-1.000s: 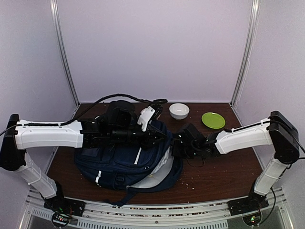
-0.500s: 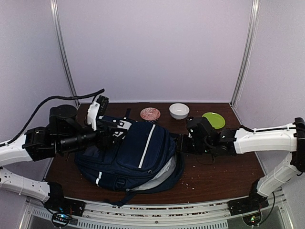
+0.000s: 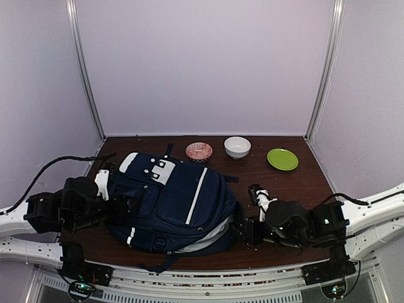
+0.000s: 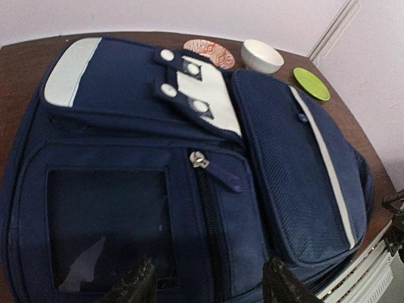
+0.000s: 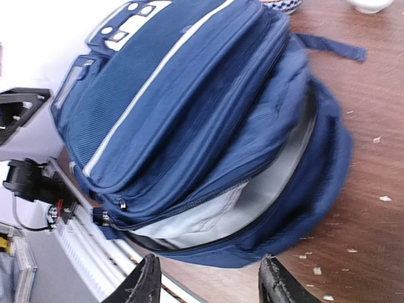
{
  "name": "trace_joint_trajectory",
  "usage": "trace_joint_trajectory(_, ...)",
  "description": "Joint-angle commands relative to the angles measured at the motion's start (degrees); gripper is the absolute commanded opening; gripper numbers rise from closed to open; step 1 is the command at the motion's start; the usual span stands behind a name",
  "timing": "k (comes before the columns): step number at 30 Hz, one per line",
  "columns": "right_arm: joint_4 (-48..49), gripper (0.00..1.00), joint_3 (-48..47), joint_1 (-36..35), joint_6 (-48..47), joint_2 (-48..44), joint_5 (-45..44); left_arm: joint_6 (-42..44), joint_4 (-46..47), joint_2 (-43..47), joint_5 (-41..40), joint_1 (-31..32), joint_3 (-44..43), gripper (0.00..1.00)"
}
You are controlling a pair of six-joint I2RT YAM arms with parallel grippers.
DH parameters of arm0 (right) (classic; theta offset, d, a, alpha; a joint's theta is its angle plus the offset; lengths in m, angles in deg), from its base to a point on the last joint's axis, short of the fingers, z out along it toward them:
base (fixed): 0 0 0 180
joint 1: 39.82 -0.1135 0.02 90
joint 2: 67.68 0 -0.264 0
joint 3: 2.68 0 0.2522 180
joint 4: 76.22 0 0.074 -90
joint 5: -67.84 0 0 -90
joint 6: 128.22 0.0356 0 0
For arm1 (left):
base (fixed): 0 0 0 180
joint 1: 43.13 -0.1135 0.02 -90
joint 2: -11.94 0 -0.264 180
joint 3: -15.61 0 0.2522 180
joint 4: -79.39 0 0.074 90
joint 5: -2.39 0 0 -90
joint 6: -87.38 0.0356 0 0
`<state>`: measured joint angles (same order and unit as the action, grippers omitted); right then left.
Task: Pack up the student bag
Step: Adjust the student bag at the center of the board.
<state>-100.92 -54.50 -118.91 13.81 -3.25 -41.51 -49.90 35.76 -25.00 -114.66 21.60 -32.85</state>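
Across the middle of the dark brown wooden surface (image 3: pixel 303 189) lies the large navy-blue fabric backpack with pale stripe trim (image 3: pixel 180 202), front face up, its white buckle patches toward the far left. Its main compartment gapes along the near right edge, showing light grey lining.

My left pincer (image 4: pixel 208 287) sits low at the bag's left side, fingers spread wide with nothing between them. My right pincer (image 5: pixel 210 281) faces the gaping mouth from the right, parted and empty too.

I judge the bag soft and floppy: it should sag and fold rather than lift as one piece, and the woven cloth should not be slippery. I would pinch the upper lip of the open mouth, or a strap; the silver zip pull (image 4: pixel 201 160) looks too small to trust.

Crumbs speckle the wood near the right arm. Along the far edge stand a small pink patterned dish (image 3: pixel 199 151), a white bowl (image 3: pixel 237 147) and a flat green plate (image 3: pixel 282 159). Pale lilac walls with metal uprights close in the booth.
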Motion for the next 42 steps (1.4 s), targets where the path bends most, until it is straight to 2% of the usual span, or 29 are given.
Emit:
trace_joint_trajectory(1,13.4,0.52,5.0,-0.9,3.8,1.2,1.4,-9.3,-4.5,1.5,-3.6,0.3,2.3,0.98)
trace_joint_trajectory(4,24.8,0.53,8.6,0.4,5.4,1.1,3.5,-12.9,-2.9,7.7,-4.6,0.3,7.1,0.98)
trace_joint_trajectory(7,27.8,0.53,6.8,2.9,5.8,4.2,6.8,-12.4,1.4,12.8,-4.7,-1.3,11.0,0.96)
trace_joint_trajectory(9,27.9,0.52,5.2,4.6,5.8,7.1,8.9,-11.4,3.2,12.8,-2.5,-4.7,11.8,0.94)
trace_joint_trajectory(12,28.6,0.49,4.3,7.7,8.5,10.1,11.0,-8.8,7.4,7.8,3.0,-10.6,12.0,0.87)
trace_joint_trajectory(15,28.8,0.41,3.4,10.4,9.7,12.1,13.2,-5.8,14.3,0.9,7.2,-14.2,11.4,0.78)
trace_joint_trajectory(18,26.8,0.30,1.2,12.6,7.9,13.2,13.0,-2.8,19.3,-5.5,8.0,-15.6,8.7,0.69)
trace_joint_trajectory(21,26.8,0.15,-0.4,16.2,8.3,15.9,15.9,-0.9,23.7,-10.4,10.5,-18.4,6.7,0.51)
trace_joint_trajectory(23,27.2,0.09,-1.2,17.5,8.4,16.6,17.0,0.0,24.7,-11.9,10.5,-19.7,5.3,0.42)
trace_joint_trajectory(28,21.1,0.08,-6.3,19.0,6.0,17.5,16.1,1.7,25.5,-12.2,9.3,-22.1,4.0,0.25)
trace_joint_trajectory(32,16.5,0.16,-6.2,19.1,5.5,16.8,15.5,1.2,25.7,-13.2,9.6,-23.7,4.7,0.01)
trace_joint_trajectory(42,17.0,0.20,4.6,20.1,6.5,11.3,15.5,0.2,29.2,-17.0,10.8,-23.8,7.7,0.00)
